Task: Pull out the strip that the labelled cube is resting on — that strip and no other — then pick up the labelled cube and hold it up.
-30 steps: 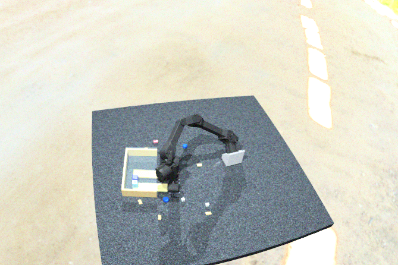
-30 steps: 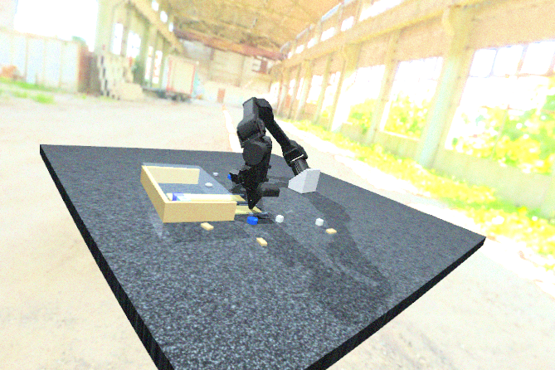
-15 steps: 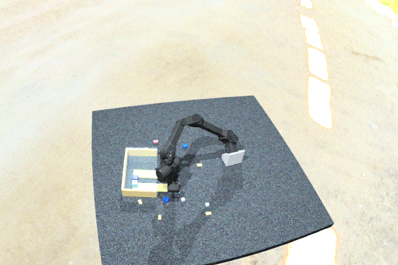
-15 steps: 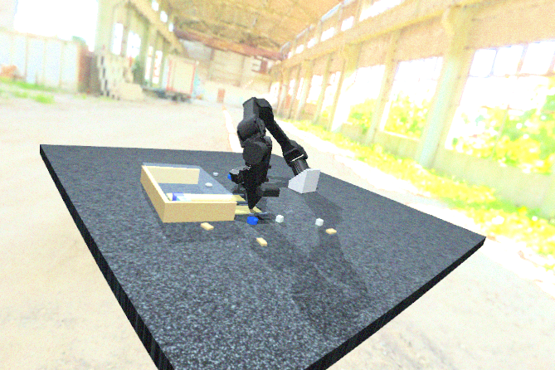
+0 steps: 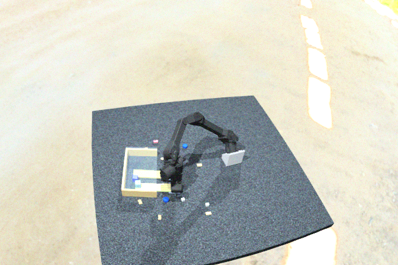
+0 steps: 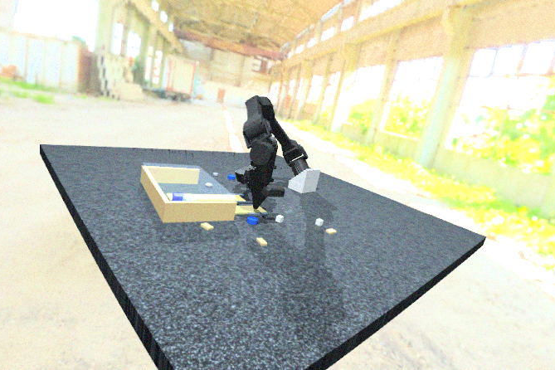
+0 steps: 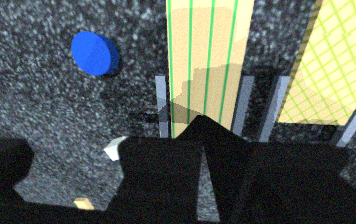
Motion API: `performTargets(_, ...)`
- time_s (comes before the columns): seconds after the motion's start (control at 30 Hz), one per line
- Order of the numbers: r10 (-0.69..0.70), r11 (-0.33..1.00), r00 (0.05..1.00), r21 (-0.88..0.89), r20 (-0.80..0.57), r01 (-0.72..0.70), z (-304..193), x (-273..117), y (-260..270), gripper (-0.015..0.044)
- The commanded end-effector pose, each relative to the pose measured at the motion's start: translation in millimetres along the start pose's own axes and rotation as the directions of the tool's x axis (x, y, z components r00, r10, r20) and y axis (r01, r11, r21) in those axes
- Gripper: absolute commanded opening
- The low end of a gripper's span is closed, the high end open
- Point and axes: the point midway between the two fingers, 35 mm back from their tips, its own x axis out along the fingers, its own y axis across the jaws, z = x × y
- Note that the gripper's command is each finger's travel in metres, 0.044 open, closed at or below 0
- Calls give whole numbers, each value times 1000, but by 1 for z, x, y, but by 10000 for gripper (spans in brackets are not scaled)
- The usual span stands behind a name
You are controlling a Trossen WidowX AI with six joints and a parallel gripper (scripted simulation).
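Note:
My gripper (image 5: 173, 187) (image 6: 255, 207) (image 7: 201, 119) is shut, with its tips low over the outer end of the near strip. That strip (image 5: 164, 187) (image 6: 246, 210) (image 7: 210, 40) is pale yellow with green lengthwise lines, and sits between two grey rails. The far strip (image 5: 147, 173) (image 7: 331, 65) has a green crosshatch. Both reach out of the open side of the wooden box. A blue cube (image 5: 135, 177) (image 6: 177, 196) and a whitish cube (image 5: 137, 183) are inside, near the strips' inner ends. Labels are too small to read, and I cannot tell which strip each cube rests on.
The box's pale wooden wall (image 5: 139, 192) (image 6: 199, 211) stands beside the near strip, and a translucent panel seems to cover the box. A blue disc (image 5: 165, 199) (image 6: 252, 220) (image 7: 94, 53) and a white cube (image 5: 182, 199) (image 6: 279, 218) lie near the gripper. Several small tan blocks lie about.

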Motion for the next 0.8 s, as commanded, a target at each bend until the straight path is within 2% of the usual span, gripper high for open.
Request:
performTargets(0.0,-2,1000,1000,-2,-12,2,-11,3,0,0)
performTargets(0.77,-1,1000,1000,-4,-13,1,-46,4,0,0)
